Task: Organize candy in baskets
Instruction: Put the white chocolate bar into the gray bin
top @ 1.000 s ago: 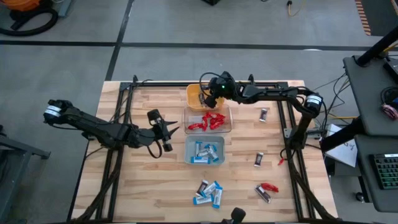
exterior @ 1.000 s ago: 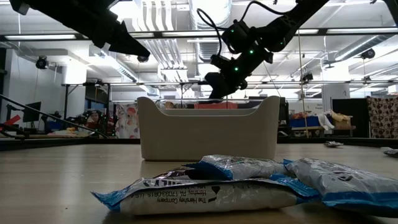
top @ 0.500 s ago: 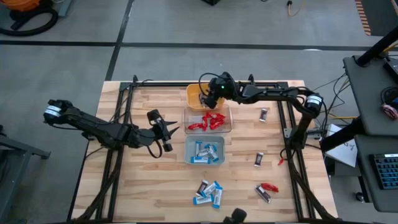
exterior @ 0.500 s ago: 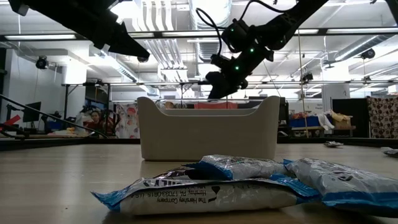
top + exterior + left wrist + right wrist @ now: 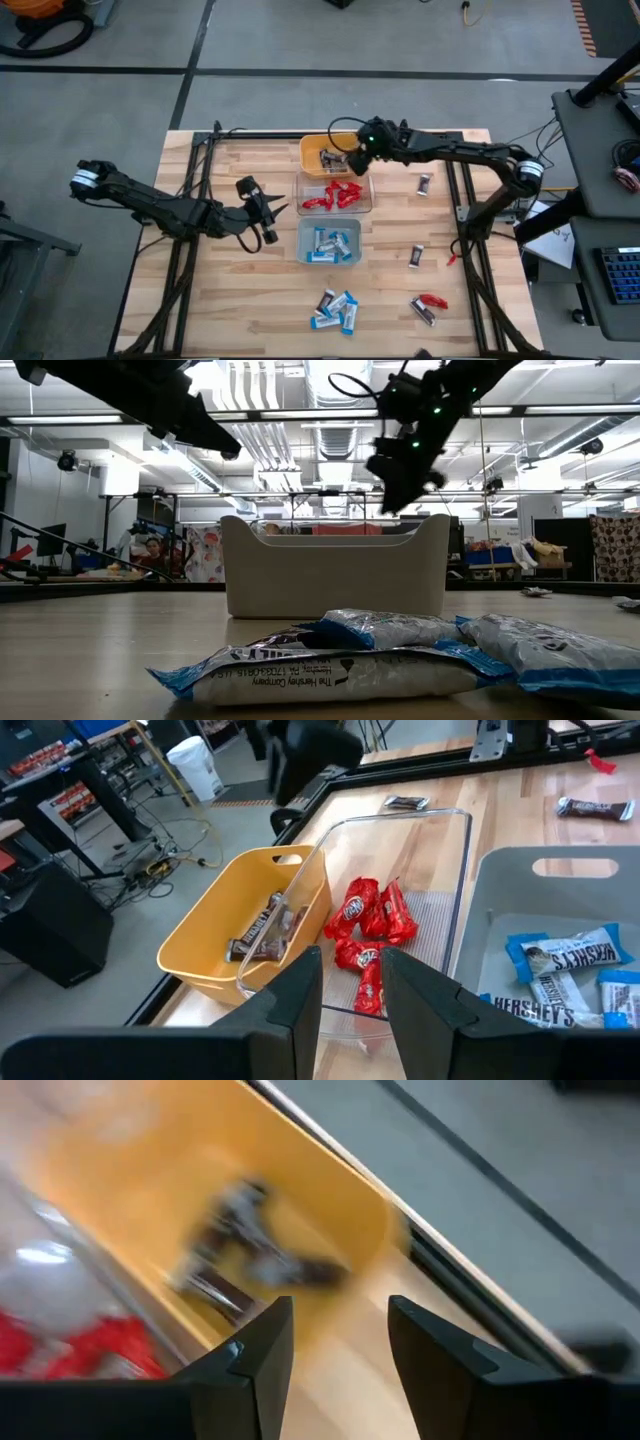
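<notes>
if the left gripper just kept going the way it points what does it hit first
Probably the clear basket holding red candy: the left gripper faces its near wall, with the yellow basket beside it. Depth is unclear; it may pass above the rim.

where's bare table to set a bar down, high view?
Free: the left strip of the table below the left gripper, and the patch between the clear basket and the loose dark bars. Crowded: the basket column, and the front edge, with blue-and-white bars and a red bar.
</notes>
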